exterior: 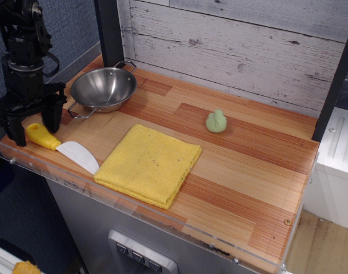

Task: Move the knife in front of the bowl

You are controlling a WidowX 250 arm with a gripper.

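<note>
Knife (60,146) lies on the tabletop (236,165), at 7 o'clock from the bowl (103,88). Gripper (32,124) hovers over its yellow handle, fingers (50,119) spread, gripping nothing.

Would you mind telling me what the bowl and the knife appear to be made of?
The bowl looks like polished steel: mirror-bright, with reflections inside and thin wire handles. The knife is probably plastic: a matte yellow handle and a flat, opaque white blade.

mock kitchen: plank counter (231,154) (whitewashed board wall (236,40)).
</note>
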